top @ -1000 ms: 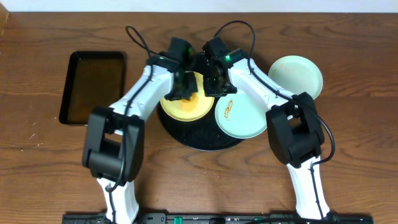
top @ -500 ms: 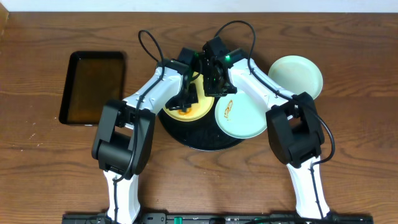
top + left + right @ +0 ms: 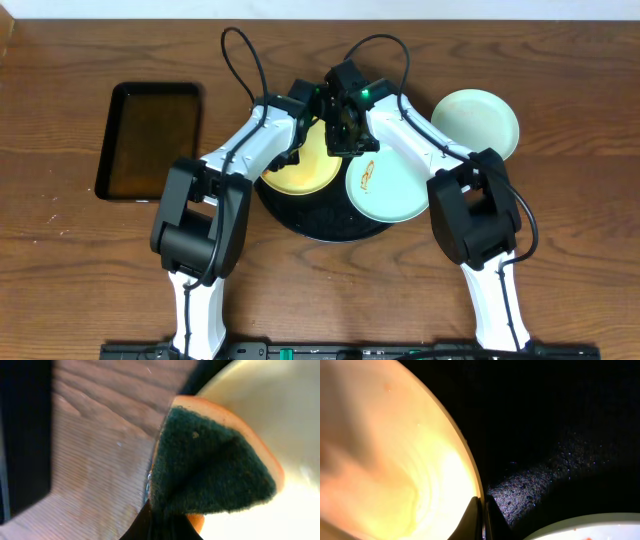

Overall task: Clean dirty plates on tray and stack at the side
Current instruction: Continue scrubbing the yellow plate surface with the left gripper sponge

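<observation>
A yellow plate (image 3: 300, 168) lies on the left of the round black tray (image 3: 320, 225). My right gripper (image 3: 345, 142) is shut on its right rim; in the right wrist view the jaws (image 3: 482, 517) pinch that rim of the yellow plate (image 3: 385, 460). My left gripper (image 3: 291, 152) is shut on an orange-green sponge (image 3: 210, 470), which rests at the yellow plate's (image 3: 280, 405) far left edge. A mint plate (image 3: 385, 185) with an orange smear lies on the tray's right. Another mint plate (image 3: 476, 120) sits on the table to the right.
A rectangular black tray (image 3: 150, 140) lies on the wooden table (image 3: 60, 250) at the left. Both arms cross over the round tray's back half. Cables loop above the wrists.
My left gripper has swept the sponge across the yellow plate, from its middle toward its far left edge. The right gripper has stayed on the rim.
</observation>
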Available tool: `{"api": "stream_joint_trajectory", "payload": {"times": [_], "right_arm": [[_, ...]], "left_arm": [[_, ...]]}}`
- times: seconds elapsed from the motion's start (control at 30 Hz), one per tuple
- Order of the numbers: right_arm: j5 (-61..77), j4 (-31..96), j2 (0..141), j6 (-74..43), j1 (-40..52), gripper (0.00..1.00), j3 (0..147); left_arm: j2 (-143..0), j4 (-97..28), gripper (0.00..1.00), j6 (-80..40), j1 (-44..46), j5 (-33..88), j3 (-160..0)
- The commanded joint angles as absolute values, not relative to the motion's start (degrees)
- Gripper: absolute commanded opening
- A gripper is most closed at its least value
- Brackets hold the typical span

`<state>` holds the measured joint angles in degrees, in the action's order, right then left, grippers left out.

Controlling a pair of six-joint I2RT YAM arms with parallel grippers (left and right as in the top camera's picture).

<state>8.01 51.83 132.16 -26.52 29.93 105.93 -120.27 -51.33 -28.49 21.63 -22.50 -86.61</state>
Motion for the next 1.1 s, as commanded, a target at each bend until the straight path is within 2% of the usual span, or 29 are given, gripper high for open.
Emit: {"api": "stream_joint_trajectory", "payload": {"times": [0.0, 0.27, 0.37, 0.57, 0.9, 1.0, 1.07], "right_arm": [[4.49, 52.10, 132.99, -26.94, 28.80, 0.01, 106.48], [4.51, 52.01, 132.99, -26.94, 28.80, 0.01, 106.48], [4.51, 52.07, 132.99, -26.94, 28.80, 0.01, 106.48], [4.51, 52.05, 132.99, -26.94, 28.84, 0.01, 106.48], [4.54, 51.96, 132.99, -26.94, 28.86, 0.01, 106.48], [4.54, 52.01, 132.99, -26.96, 28.86, 0.01, 106.48], [4.54, 52.12, 132.99, -26.94, 28.84, 0.01, 106.48]], "left_arm": [[-119.39, -51.96, 0.08, -28.40, 20.49, -29.02, -88.38], [-119.09, -47.72, 0.08, -28.14, 20.51, -2.61, -88.01], [-119.11, -45.01, 0.08, -28.14, 20.53, 3.53, -87.61], [-119.11, -44.01, 0.08, -28.12, 20.60, 3.84, -87.61], [-120.03, -37.56, 0.08, -24.95, 21.52, 15.94, -85.32], [-120.03, -37.39, 0.08, -24.91, 21.56, 15.40, -85.27], [-120.03, -37.43, 0.08, -24.91, 21.45, 9.98, -85.27]]}}
